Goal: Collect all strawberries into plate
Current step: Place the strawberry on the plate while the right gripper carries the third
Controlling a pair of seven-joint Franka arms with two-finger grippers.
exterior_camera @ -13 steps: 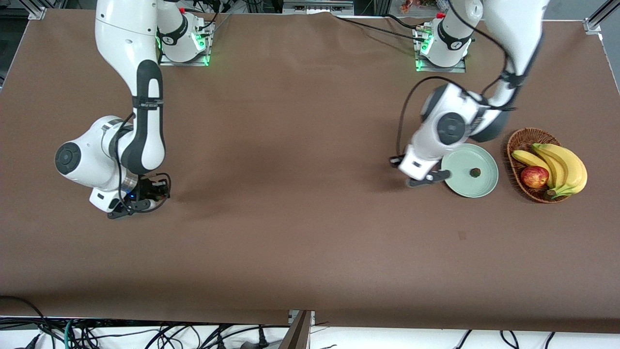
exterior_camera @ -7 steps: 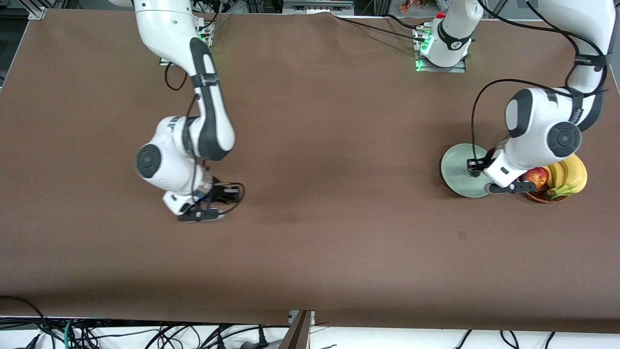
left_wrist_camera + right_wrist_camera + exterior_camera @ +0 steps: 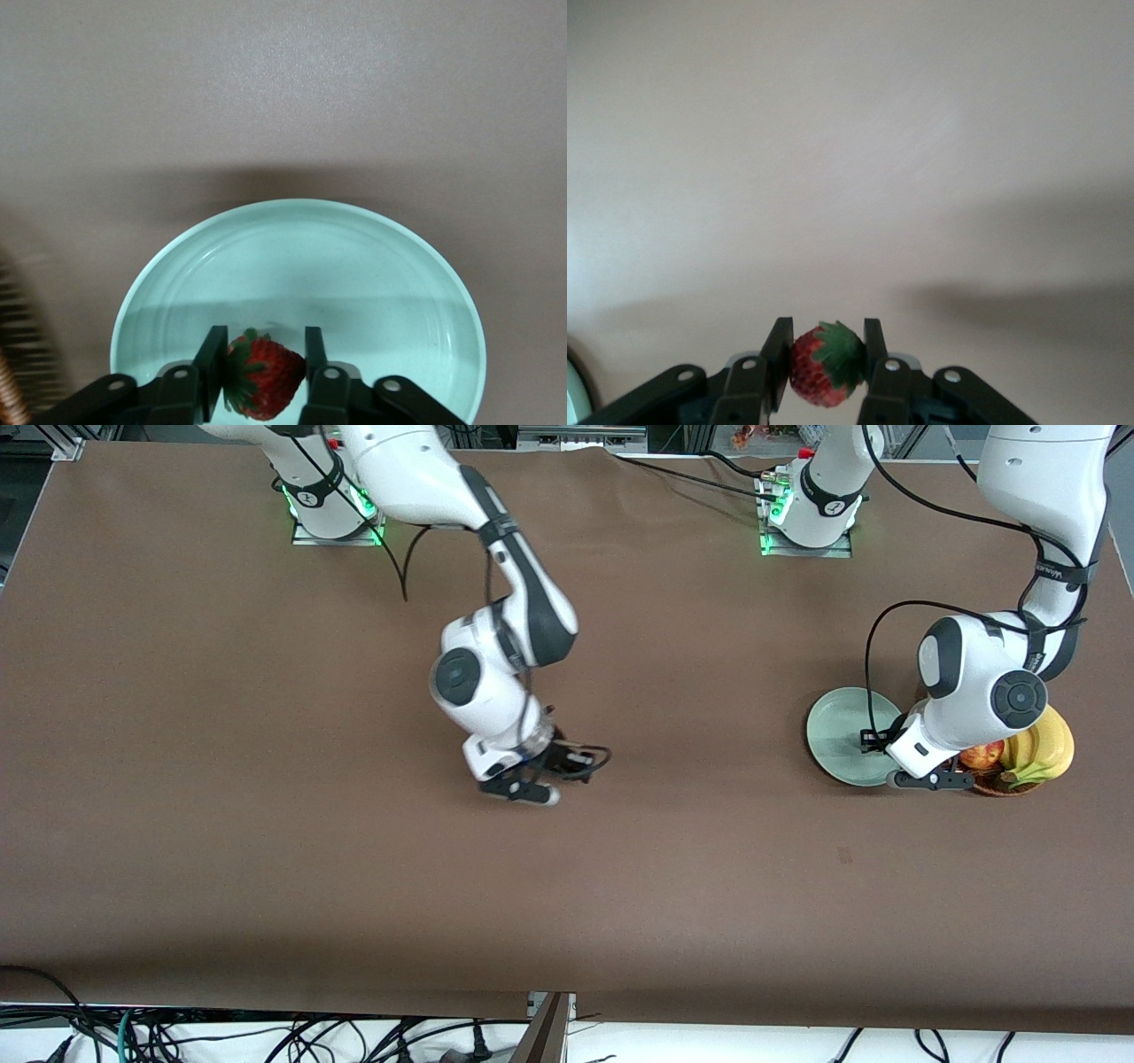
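Note:
My left gripper (image 3: 930, 780) is at the basket-side edge of the pale mint-green plate (image 3: 842, 731). In the left wrist view it (image 3: 261, 372) is shut on a strawberry (image 3: 266, 376) lying sideways between the fingers, low over the plate (image 3: 301, 266). I cannot tell whether the berry touches the dish. My right gripper (image 3: 527, 791) is over the bare middle of the table. In the right wrist view it (image 3: 826, 359) is shut on a second strawberry (image 3: 824, 363) with its green cap up. A third strawberry is out of view.
A brown wicker basket (image 3: 997, 786) with bananas (image 3: 1050, 744) and a red apple (image 3: 979, 755) stands right beside the plate at the left arm's end, partly covered by the left arm. The brown cloth runs bare between the two grippers.
The right arm has swung from its own end to the table's middle. The left gripper has crossed the plate to its basket side; the berry between its fingers is one it already held.

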